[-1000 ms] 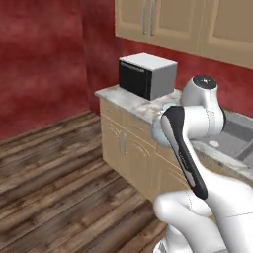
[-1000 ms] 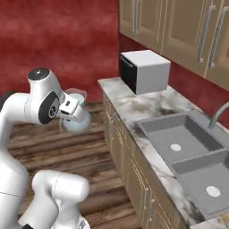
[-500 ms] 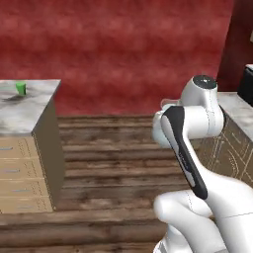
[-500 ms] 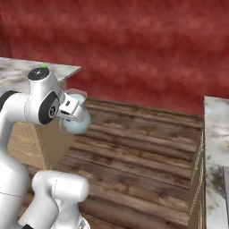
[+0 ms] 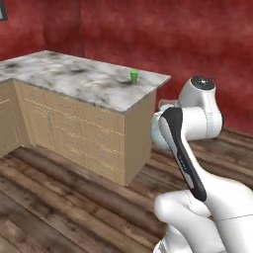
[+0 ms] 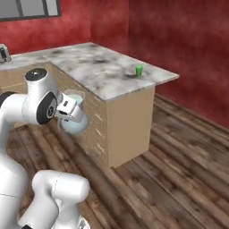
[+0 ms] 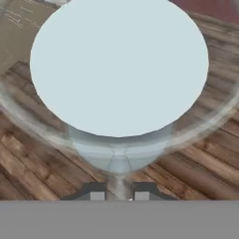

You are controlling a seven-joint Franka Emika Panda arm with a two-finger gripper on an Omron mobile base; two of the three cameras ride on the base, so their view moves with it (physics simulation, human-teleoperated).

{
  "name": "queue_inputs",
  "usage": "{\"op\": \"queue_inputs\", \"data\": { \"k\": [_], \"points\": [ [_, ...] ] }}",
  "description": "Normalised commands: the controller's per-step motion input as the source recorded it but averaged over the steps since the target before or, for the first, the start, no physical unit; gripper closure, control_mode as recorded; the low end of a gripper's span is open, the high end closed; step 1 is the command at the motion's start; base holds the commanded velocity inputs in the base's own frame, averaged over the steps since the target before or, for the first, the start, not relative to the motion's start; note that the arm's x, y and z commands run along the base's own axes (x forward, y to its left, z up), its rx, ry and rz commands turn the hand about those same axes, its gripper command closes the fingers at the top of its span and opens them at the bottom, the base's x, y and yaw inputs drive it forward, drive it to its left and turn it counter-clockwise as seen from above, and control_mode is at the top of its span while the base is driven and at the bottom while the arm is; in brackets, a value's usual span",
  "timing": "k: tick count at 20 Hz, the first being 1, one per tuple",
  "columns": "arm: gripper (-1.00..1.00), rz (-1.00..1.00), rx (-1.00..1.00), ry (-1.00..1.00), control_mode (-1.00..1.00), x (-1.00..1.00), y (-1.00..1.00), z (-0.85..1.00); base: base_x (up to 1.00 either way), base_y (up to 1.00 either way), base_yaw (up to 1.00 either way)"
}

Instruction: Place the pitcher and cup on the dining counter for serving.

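Marble dining counter (image 6: 103, 74) stands on wood floor (image 6: 179, 165) before red walls. Cup (image 6: 139, 69) stands upright there. Gripper (image 6: 67, 111) grasps the pitcher (image 6: 74, 120), its direction unclear.

One pitcher (image 6: 74, 120) (pale, glassy), one green cup (image 6: 139, 69) standing near the tabletop's (image 6: 96, 71) three o'clock corner in the right base view, one marble tabletop, and one window (image 6: 31, 8) at eleven o'clock.
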Motion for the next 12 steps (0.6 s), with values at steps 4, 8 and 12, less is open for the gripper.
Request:
{"op": "queue_inputs", "data": {
  "k": [4, 8, 12],
  "points": [
    [1.00, 0.00, 0.00, 0.00, 1.00, 0.00, 0.00, 0.00, 0.90, -0.51, 0.69],
    [1.00, 0.00, 0.00, 0.00, 1.00, 0.00, 0.00, 0.00, 0.99, -0.72, 0.49],
    [1.00, 0.00, 0.00, 0.00, 1.00, 0.00, 0.00, 0.00, 0.77, -0.85, 0.23]
  ]
}}
